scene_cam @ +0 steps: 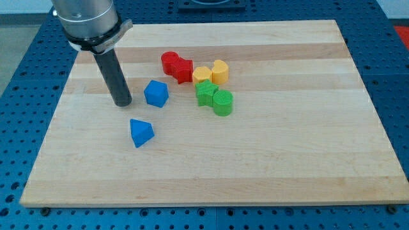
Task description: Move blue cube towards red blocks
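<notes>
Tip: my tip (122,103) pressing on the board, just left of the blue cube (156,94), a sliver of wood showing between; no hand or jaws on this rod, so nothing being grasped.
Blue wedge (141,133): lying below the cube, apart from it.
Blue cube: sitting left of and slightly below the red blocks (176,66), near but not touching.
Red blocks: huddling together, touching.
Yellow blocks (211,73): sitting just right of the red.
Green blocks (214,97): crowding beneath the yellow.
Containers: none showing.
Surface: wooden board (268,160) lying on a blue perforated table (19,83).
</notes>
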Available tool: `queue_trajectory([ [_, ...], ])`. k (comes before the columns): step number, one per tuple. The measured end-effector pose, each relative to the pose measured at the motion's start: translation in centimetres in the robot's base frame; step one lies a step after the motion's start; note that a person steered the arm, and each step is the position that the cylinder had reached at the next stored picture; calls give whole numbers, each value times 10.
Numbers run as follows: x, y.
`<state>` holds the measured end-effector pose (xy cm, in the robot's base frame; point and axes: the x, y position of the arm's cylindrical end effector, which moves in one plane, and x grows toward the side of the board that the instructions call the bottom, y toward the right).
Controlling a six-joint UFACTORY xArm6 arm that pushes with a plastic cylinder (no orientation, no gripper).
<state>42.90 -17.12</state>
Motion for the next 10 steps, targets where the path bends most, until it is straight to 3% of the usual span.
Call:
queue_trajectory([
  [3, -15, 8],
  [5, 11, 0],
  [10, 29, 3],
])
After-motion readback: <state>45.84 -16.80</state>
